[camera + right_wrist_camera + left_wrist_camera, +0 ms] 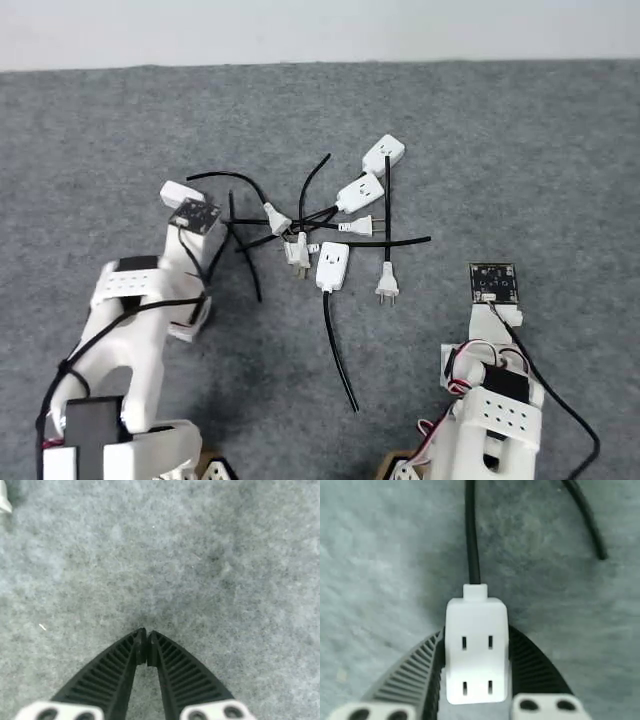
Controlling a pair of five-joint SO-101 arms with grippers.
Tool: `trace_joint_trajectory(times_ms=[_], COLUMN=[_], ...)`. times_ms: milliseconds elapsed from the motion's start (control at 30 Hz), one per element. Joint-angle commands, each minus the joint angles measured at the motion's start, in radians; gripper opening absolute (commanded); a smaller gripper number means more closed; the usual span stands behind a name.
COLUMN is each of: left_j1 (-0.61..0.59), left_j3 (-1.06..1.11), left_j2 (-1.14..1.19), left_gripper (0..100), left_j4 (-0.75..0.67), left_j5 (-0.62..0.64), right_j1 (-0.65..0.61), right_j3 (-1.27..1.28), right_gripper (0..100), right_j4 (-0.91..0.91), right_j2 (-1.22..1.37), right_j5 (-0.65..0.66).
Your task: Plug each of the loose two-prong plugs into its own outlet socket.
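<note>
The left hand (476, 632) was clamped on a white outlet socket (476, 650). The socket's long axis lay in line with the hand, its slotted face toward the wrist camera (195, 214) and its cord end pointing away. From above, the hand hid most of it. The right hand (146, 636) was closed on nothing over the grey worktop (225, 555), apart from the nearest loose plug (387, 283).

The desk (540, 150) has a grey, felt-like top that runs from the near edge to the far edge and out to both sides. Its nap is short and mottled, with lighter and darker flecks that show close up in the wrist views. Beyond the far edge lies a pale, plain strip (300, 30), possibly a wall. The light is soft and even, casting only faint shadows.
</note>
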Motion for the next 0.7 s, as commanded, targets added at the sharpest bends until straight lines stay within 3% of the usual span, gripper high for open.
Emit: trace_joint_trajectory(times_ms=[0,67,133,400,467,667], left_j1=[0.21,0.319,0.37,0.302,0.267,0.235], left_j3=[-0.024,-0.027,-0.03,-0.027,-0.022,0.061], left_j2=[0.0,0.002,0.006,0.002,0.0,-0.071], left_gripper=[1,1,1,3,11,45], left_j4=[0.152,0.183,0.152,0.052,0.031,0.011], left_j5=[0.371,0.549,0.651,0.658,0.658,0.7], right_j1=[0.005,0.005,0.005,0.005,0.005,0.005], right_j3=[-0.014,-0.014,-0.014,-0.014,-0.014,-0.014], right_gripper=[0.9,0.9,0.9,0.9,0.9,0.9], right_j4=[0.002,0.002,0.002,0.002,0.002,0.002], right_j2=[-0.018,-0.018,-0.018,-0.018,-0.018,-0.018], right_j5=[0.011,0.011,0.011,0.014,0.014,0.014])
